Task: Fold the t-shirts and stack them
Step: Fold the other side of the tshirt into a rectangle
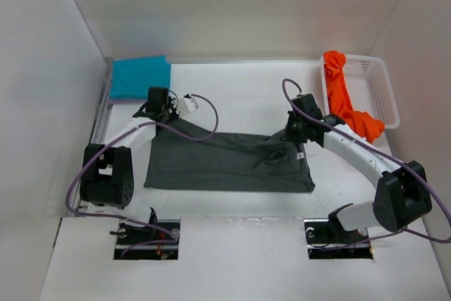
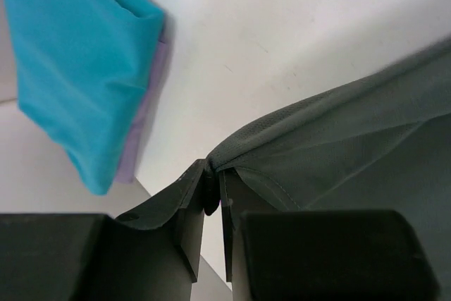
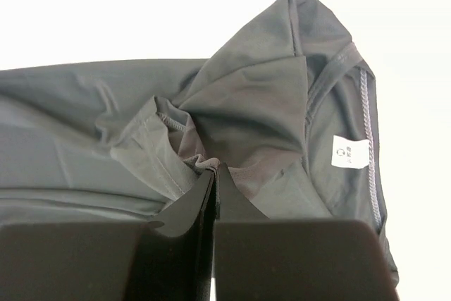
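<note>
Left arm [image 1: 130, 134] reaches forward, jaws pinched on the dark grey t-shirt [image 1: 225, 163]; right arm [image 1: 352, 147] angles inward, jaws clamped on it too.

Dark grey soft cloth t-shirt [image 1: 225, 163]: desk [image 1: 239, 89] centre, spread sideways, creased; collar and white label toward 3 o'clock; 10 o'clock corner and 2 o'clock fold lifted.
Teal cloth t-shirt [image 1: 139, 77]: folded flat at 11 o'clock.
Lavender purple cloth t-shirt [image 2: 144, 121]: folded beneath the teal one, only an edge showing.
Bright orange cloth t-shirt [image 1: 345, 103]: crumpled at 2 o'clock in the white plastic mesh basket [image 1: 380, 86].
</note>
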Available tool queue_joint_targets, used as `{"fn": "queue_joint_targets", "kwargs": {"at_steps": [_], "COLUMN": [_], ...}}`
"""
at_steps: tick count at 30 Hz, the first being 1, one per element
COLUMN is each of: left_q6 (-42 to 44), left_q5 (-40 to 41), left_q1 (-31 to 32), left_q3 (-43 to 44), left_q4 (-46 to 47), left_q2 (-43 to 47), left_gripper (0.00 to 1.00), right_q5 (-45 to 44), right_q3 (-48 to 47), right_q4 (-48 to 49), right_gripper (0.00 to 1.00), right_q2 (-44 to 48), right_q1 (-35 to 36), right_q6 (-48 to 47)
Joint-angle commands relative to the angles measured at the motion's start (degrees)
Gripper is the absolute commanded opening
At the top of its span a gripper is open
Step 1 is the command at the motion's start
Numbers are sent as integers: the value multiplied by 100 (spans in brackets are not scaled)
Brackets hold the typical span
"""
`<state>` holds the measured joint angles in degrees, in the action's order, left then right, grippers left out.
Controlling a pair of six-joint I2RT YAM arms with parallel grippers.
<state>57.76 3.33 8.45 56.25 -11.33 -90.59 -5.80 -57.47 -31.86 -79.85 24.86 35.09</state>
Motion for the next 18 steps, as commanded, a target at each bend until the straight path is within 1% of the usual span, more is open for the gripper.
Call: {"fn": "queue_joint_targets", "kwargs": {"at_steps": [1,4,6,10,14,18], "left_q6": [235,411,473,789,860,965], "left_q5": [132,185,124,-201,-526,-553], "left_q1": [47,21,-32,-207,-278,-217], "left_q3": [-508,-913,-1106,-1222,-1151,-1169], "left_q4": [649,659,449,-481,-1440,-2038], "left_q2": [418,743,1094,1482,1465,1439], "left_gripper": [13,12,12,12,11,11], "right_q5": [-44,-26,0,27,132,141], "right_q3": [191,517,666,895,1062,1168], "right_q4": [-110,-172,-250,-330,-216,-67], "right_gripper": [0,0,0,0,0,0], "right_q2": [321,619,821,1077,981,840], "right_q1": [40,119,163,312,506,594], "right_q6": [-29,199,313,516,648,718]}}
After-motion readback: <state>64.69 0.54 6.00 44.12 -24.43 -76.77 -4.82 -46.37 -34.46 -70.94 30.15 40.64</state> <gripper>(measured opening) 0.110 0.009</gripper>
